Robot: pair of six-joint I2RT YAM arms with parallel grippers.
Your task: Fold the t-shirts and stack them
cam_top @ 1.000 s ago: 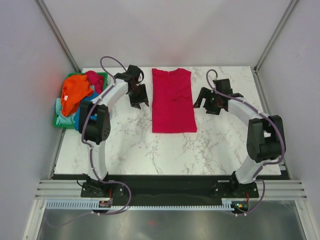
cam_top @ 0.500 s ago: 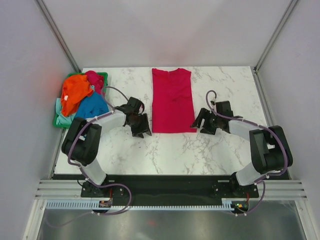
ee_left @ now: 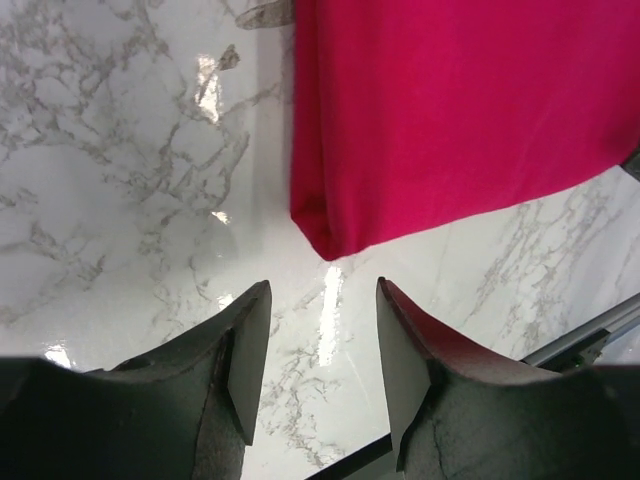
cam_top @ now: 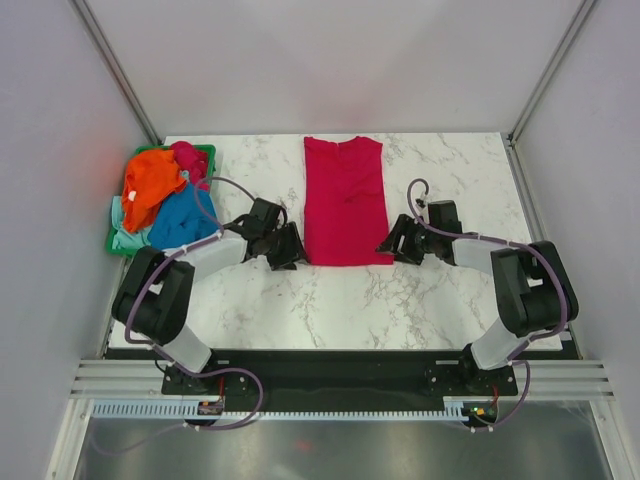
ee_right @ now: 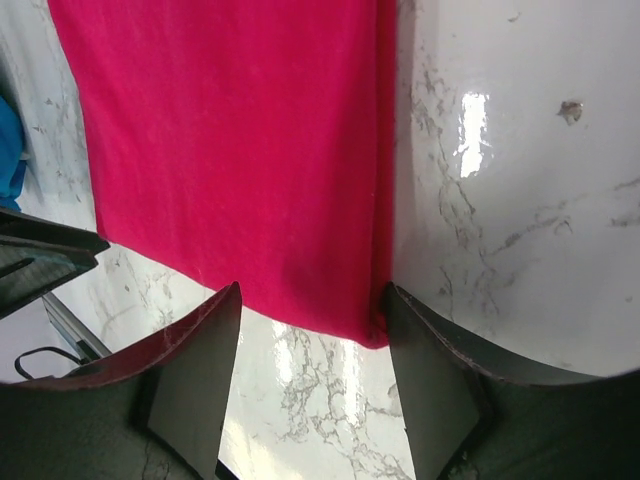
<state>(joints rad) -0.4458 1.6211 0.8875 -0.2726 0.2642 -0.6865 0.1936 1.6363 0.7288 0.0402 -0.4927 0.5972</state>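
A magenta-red t-shirt [cam_top: 345, 200] lies flat mid-table, folded into a long strip with its collar at the far end. My left gripper [cam_top: 291, 250] is low at the shirt's near left corner [ee_left: 330, 243]. It [ee_left: 323, 290] is open, and only bare marble shows between its fingers, just short of the cloth. My right gripper [cam_top: 388, 245] is at the near right corner. It [ee_right: 313, 300] is open, and the hem corner [ee_right: 372, 332] lies between its fingertips, close to the right finger [ee_right: 430, 385]. Orange [cam_top: 152, 180], blue [cam_top: 185, 215] and pale mint [cam_top: 125, 238] t-shirts are heaped at the left.
A green plastic basket [cam_top: 205, 150] at the table's left edge holds the heap of shirts, with a scrap of red cloth [cam_top: 188, 158] on top. White marble table [cam_top: 330, 300] runs to a black front rail; grey walls close in on three sides.
Both arms have swung from beside the shirt's far half toward me, down to its near hem corners. The right jaws have narrowed; the left jaws are unchanged.
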